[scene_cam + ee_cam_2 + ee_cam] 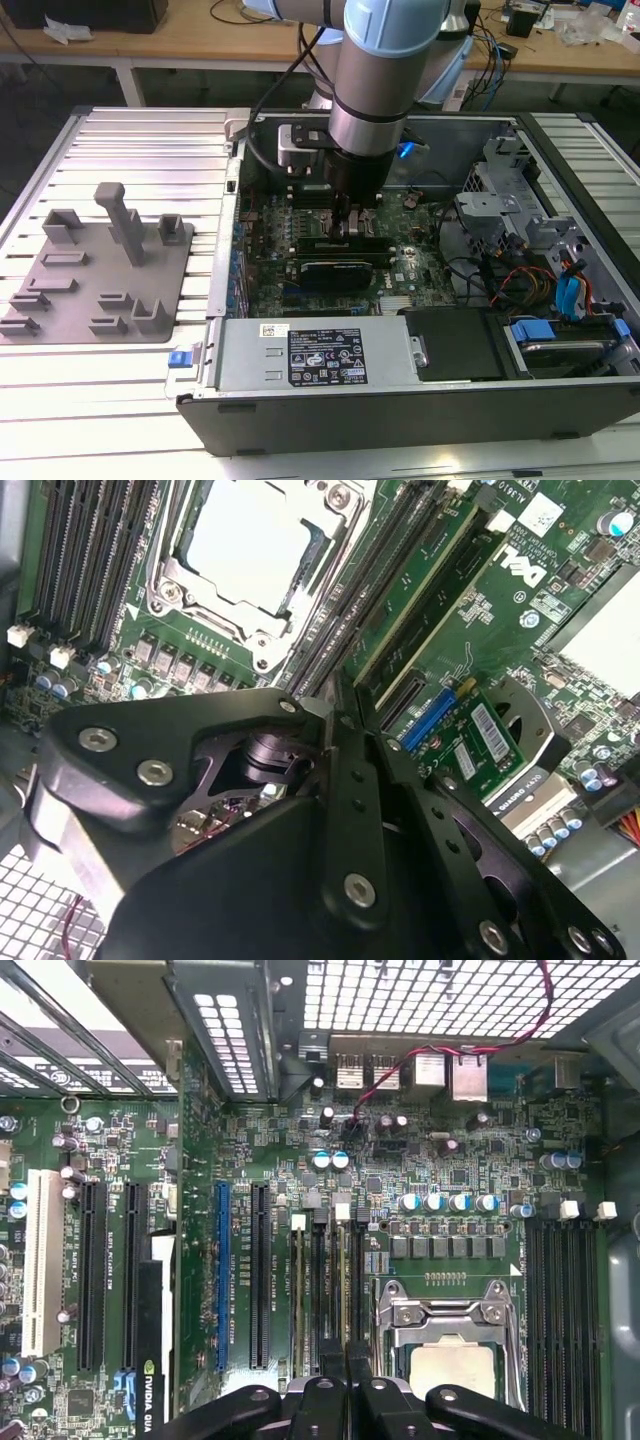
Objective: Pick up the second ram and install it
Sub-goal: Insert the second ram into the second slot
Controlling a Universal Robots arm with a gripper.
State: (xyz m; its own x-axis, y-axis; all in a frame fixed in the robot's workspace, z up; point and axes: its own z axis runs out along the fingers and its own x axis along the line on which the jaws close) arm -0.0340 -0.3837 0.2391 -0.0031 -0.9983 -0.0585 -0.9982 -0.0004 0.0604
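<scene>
My gripper (350, 228) is low inside the open computer case, over the memory slots of the motherboard (400, 268). Both wrist views show its black fingers (330, 1385) shut together, with the gripper tips (333, 698) (345, 1355) down at the near end of the black memory slots (335, 1280) beside the CPU socket (250, 555) (450, 1345). A long green stick, the second ram (415, 595), stands on edge in those slots and runs away from the fingertips. Whether the tips touch it is hidden by the fingers.
A graphics card (340, 270) lies just in front of the gripper in the exterior view. The power supply (310, 355), drive cage (505, 215) and cables (520, 280) crowd the case. A grey parts fixture (100, 265) sits on the ribbed table at the exterior view's left.
</scene>
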